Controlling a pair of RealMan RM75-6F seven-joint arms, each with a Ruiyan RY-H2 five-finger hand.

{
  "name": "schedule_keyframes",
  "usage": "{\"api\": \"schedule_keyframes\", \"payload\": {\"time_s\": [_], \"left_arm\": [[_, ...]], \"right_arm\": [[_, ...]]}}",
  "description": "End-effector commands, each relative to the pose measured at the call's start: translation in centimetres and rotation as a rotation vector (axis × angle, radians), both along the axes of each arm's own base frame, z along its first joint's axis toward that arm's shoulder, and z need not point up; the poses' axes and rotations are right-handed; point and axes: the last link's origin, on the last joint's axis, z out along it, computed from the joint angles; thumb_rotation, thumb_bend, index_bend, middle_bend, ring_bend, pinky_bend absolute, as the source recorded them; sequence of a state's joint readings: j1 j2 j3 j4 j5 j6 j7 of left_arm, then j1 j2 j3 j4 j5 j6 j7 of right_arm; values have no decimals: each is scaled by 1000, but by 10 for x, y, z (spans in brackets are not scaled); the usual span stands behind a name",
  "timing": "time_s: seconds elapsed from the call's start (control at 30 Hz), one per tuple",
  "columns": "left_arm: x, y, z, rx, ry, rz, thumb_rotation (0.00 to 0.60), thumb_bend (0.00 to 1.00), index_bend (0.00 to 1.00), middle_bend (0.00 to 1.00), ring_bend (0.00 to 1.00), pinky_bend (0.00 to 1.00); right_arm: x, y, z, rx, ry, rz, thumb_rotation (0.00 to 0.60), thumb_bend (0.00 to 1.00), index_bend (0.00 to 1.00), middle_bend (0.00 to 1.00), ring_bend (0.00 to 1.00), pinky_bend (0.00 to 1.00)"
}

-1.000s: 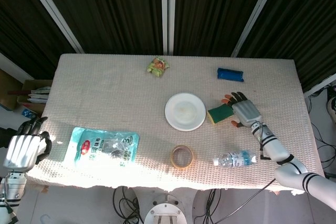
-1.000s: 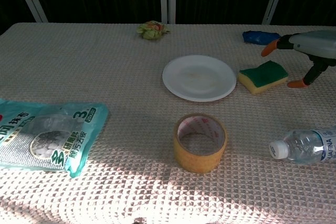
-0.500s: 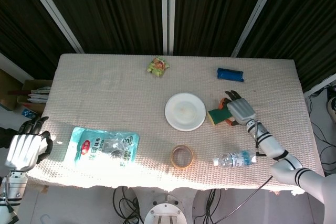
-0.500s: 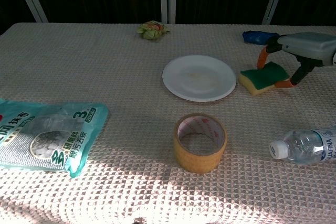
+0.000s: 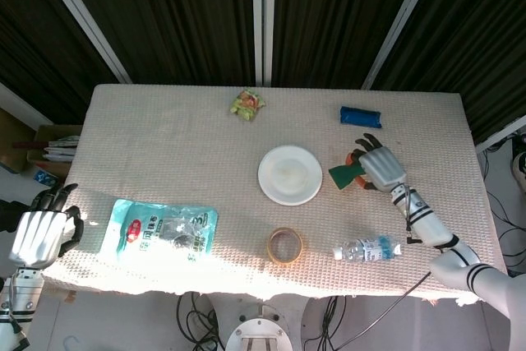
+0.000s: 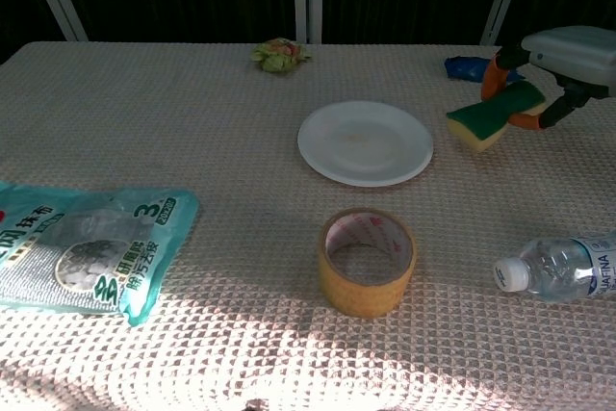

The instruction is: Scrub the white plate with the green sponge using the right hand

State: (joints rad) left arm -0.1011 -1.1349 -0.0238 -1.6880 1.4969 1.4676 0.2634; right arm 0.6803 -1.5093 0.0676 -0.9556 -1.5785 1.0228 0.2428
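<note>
Bench (image 5: pixel 164 137) covered with a cream, waffle-textured cloth. A crumpled green and yellow wrapper (image 5: pixel 246 103) lies near the middle of the far edge. A blue packet (image 5: pixel 361 116) lies towards the far right corner. A teal printed pouch (image 5: pixel 163 228) lies flat near the front left corner, partly in a patch of sunlight. A roll of tan tape (image 5: pixel 284 245) rests on its side rim, hole upward, near the middle of the front edge. A clear water bottle (image 5: pixel 367 248) with a blue label lies on its side near the front edge, right of the tape, white cap pointing left.
</note>
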Motion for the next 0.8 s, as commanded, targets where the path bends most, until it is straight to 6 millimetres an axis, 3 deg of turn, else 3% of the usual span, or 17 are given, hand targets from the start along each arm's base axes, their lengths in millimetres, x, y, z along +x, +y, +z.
{"api": "schedule_keyframes", "payload": {"time_s": [0.03,0.17,0.37,0.6,0.8], "left_arm": [[0,1,0,1,-3,-1,600,47,233,138,108,166],[-2,1,-4,-7,-9,-5,600,46,233,137,108,166],[-8,0,-5,-9,-15,2,600,46,234,137,108,166],[-15,-2,-2,-3,-18,13,600,46,233,138,108,166],[-19,-4,-4,-6,-29,18,600,46,233,138,108,166]], "right_arm": [[23,-6,15,-40,34,98,600,325,678,416,167,111],[55,-17,1,-42,106,186,600,356,712,416,188,119],[92,-25,-48,-56,176,279,600,379,745,434,221,122],[109,-21,-89,-81,139,304,600,386,760,449,234,122],[108,-14,-117,-92,186,323,600,396,765,455,240,120]]}}
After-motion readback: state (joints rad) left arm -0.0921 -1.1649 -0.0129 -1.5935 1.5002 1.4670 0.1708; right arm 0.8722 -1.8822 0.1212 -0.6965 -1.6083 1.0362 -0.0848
